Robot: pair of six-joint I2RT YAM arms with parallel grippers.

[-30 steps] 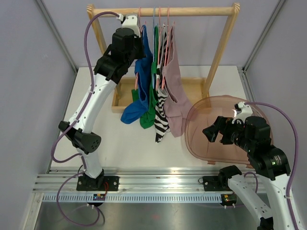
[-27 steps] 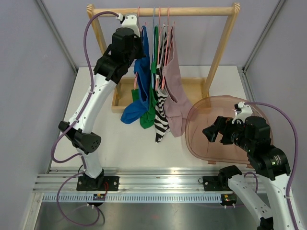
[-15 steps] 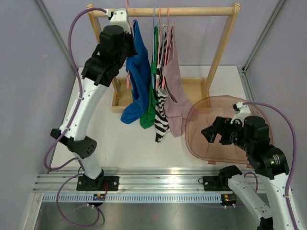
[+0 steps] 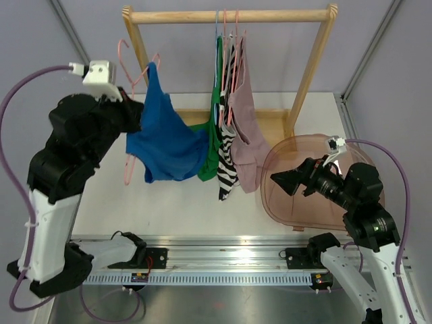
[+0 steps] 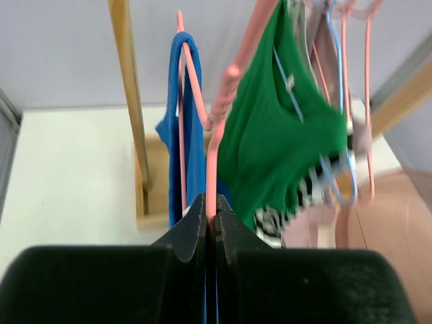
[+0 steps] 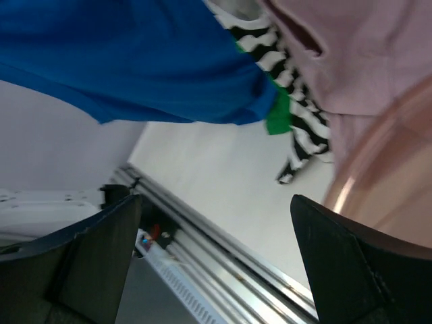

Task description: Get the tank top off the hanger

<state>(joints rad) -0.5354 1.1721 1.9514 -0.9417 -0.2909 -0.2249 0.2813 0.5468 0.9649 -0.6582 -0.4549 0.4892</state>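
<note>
Tank top (image 4: 165,145) was solid blue, no print. Hanger (image 5: 210,155) carrying it was salmon pink. Adjacent top (image 4: 211,158) was plain green. Next garment (image 4: 227,152) showed black-and-white zebra stripes. Outermost garment (image 4: 244,121) was dusty mauve-pink, unpatterned. Second hanger (image 5: 352,169) was light blue. Rack (image 4: 229,15) was pale natural wood. Basket (image 4: 304,202) was translucent brownish pink. Table (image 4: 196,202) was off-white. Left arm (image 4: 47,223) had white links and black joints; cable (image 4: 37,72) was purple.

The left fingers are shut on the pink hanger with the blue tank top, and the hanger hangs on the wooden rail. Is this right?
No. The left fingers are shut on the pink hanger with the blue tank top, but the hanger is off the wooden rail, left of it, as the top external view shows.
</note>
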